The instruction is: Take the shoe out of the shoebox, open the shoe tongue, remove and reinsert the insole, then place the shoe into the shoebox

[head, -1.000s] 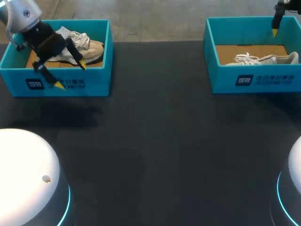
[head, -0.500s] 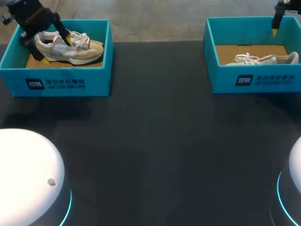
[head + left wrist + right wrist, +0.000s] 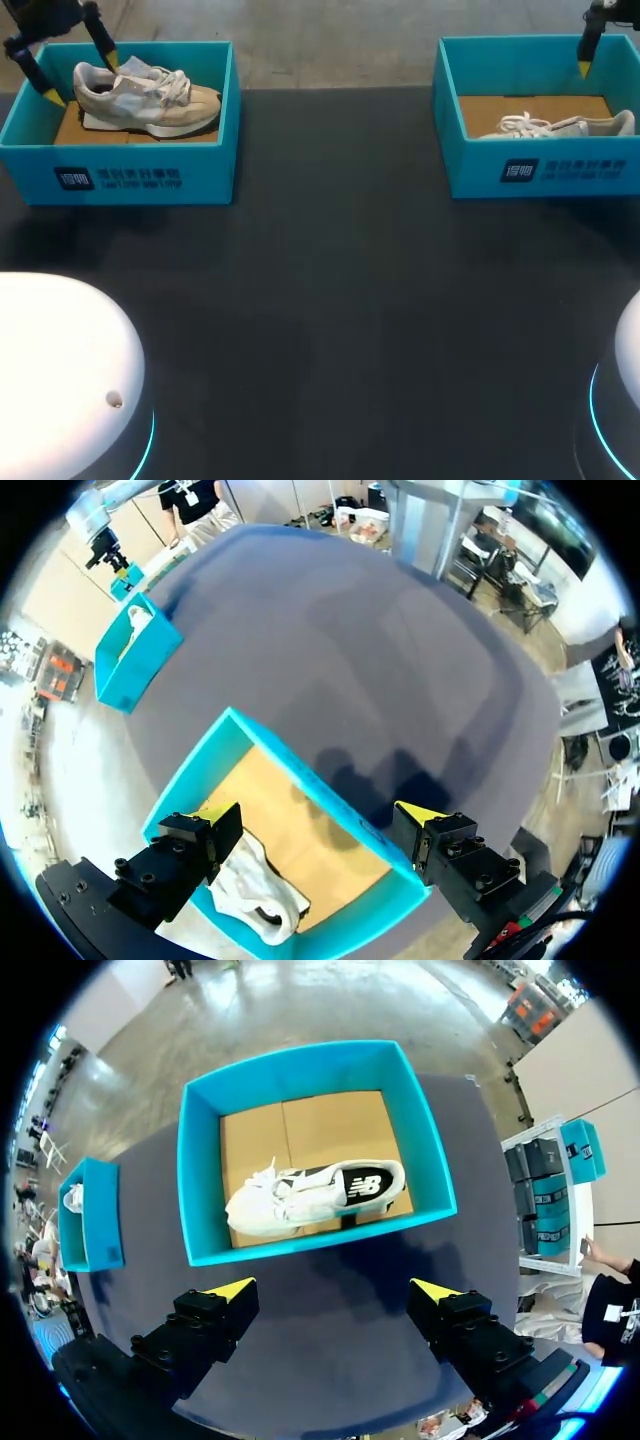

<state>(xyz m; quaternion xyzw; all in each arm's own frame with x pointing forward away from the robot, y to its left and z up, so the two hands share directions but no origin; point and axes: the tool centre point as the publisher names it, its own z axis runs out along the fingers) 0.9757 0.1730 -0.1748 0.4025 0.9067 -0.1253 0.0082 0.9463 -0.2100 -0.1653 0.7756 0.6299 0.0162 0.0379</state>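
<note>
The beige-and-white sneaker (image 3: 150,100) sits in the left teal cardboard shoebox (image 3: 140,175). The left gripper (image 3: 80,79) hangs over its heel end, fingers spread wide and empty; the right gripper (image 3: 335,1285) is likewise wide. Judgement: for lift-out, descend astride the heel collar, clear of the walls. Against a second ago, the left gripper has shifted from the front wall to the rear corner; the sneaker is unmoved.

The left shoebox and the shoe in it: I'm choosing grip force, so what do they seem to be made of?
Left shoebox: probably cardboard; thin flat walls, matte teal outside, bare tan floor inside. Shoe: apparently soft textile or suede upper, beige and off-white, with cord laces; the thick white sole looks like foam or rubber.
</note>
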